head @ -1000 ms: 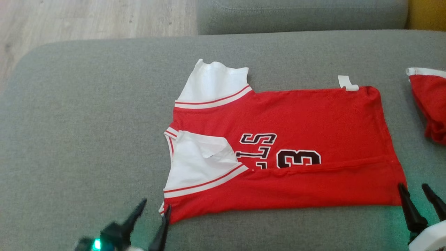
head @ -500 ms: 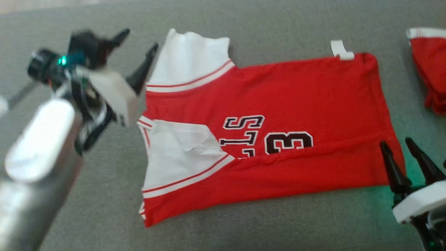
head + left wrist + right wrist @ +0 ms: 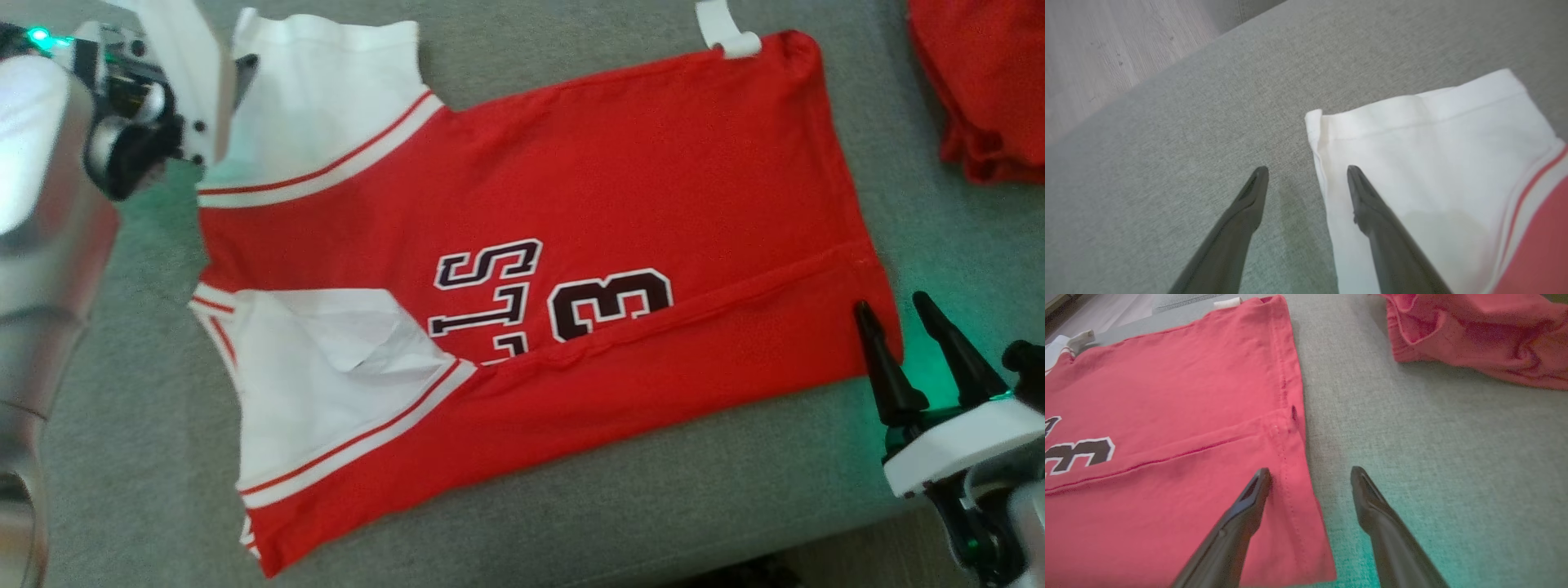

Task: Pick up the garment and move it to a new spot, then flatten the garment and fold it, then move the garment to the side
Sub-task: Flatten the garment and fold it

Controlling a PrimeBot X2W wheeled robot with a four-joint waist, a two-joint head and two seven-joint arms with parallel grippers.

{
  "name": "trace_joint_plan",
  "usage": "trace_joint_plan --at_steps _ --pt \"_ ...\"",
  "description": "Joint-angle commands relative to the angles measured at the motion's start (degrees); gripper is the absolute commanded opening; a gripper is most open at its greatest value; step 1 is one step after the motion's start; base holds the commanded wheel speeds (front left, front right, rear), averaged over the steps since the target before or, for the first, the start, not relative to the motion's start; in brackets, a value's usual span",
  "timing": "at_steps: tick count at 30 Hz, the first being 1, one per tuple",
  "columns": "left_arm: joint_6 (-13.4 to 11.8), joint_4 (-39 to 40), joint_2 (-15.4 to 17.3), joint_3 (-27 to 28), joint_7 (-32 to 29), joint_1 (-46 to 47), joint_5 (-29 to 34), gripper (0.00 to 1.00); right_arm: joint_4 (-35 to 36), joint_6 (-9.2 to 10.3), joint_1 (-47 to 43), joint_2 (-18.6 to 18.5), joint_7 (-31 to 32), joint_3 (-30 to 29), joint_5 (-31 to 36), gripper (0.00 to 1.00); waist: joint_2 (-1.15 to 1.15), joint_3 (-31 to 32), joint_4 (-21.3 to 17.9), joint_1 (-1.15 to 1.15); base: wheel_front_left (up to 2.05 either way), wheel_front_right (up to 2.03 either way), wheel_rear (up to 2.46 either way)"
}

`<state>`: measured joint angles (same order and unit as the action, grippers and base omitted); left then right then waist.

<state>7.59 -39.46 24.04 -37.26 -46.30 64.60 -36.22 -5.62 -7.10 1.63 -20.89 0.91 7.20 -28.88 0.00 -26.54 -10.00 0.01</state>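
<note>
Starting nearest the robot, the right gripper [image 3: 1310, 470] hangs at the jersey's [image 3: 620, 188] near right corner with its fingers spread. The side hem runs up between them, one finger over red cloth and the other over the grey cushion [image 3: 653, 506]. It was at this same corner a second ago, so little has changed on this side. The jersey lies flat across the cushion. Its near long edge is already folded in over the lettering, and the near sleeve [image 3: 318, 384] is turned onto the chest.

Farther off is the real change. The left gripper [image 3: 1307, 169] sat by the near left corner a second ago and has swung across to the far sleeve [image 3: 1425, 155]. Its fingers are spread too, straddling the sleeve's outer edge and holding nothing. The head view has also dipped closer, so the jersey itself has likely not moved.

I judge the far side is next to be folded in, with the right arm probably needed at the far corner by the white label [image 3: 722, 33]. Beyond lies another red garment [image 3: 988, 98].
</note>
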Motion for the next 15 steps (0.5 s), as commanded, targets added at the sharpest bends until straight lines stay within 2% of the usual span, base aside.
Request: trace_joint_plan --at_steps 1,12,13,15 --pt "-0.12 0.95 2.86 1.60 -0.54 3.73 0.39 1.00 0.97 -0.39 0.13 -0.98 -0.88 0.82 0.29 1.00 0.00 -1.22 -1.48 -0.01 0.00 0.00 0.00" --pt "-0.11 -2.33 4.58 -0.27 -0.59 7.18 1.38 1.00 -2.33 -0.39 2.02 0.27 -3.04 2.48 0.09 1.00 0.00 -2.70 -4.09 -0.01 0.00 0.00 0.00" --pt "-0.11 -2.52 4.67 -0.57 -0.72 7.36 1.37 0.95 -2.52 -0.39 2.17 0.31 -3.13 2.57 0.05 1.00 0.00 -2.76 -4.23 -0.01 0.00 0.00 0.00" --pt "-0.11 -2.73 4.78 -1.10 -0.66 7.74 1.36 0.40 -2.81 -0.39 2.42 0.31 -3.28 2.72 -0.07 1.00 0.00 -2.84 -4.48 -0.01 0.00 0.00 0.00"
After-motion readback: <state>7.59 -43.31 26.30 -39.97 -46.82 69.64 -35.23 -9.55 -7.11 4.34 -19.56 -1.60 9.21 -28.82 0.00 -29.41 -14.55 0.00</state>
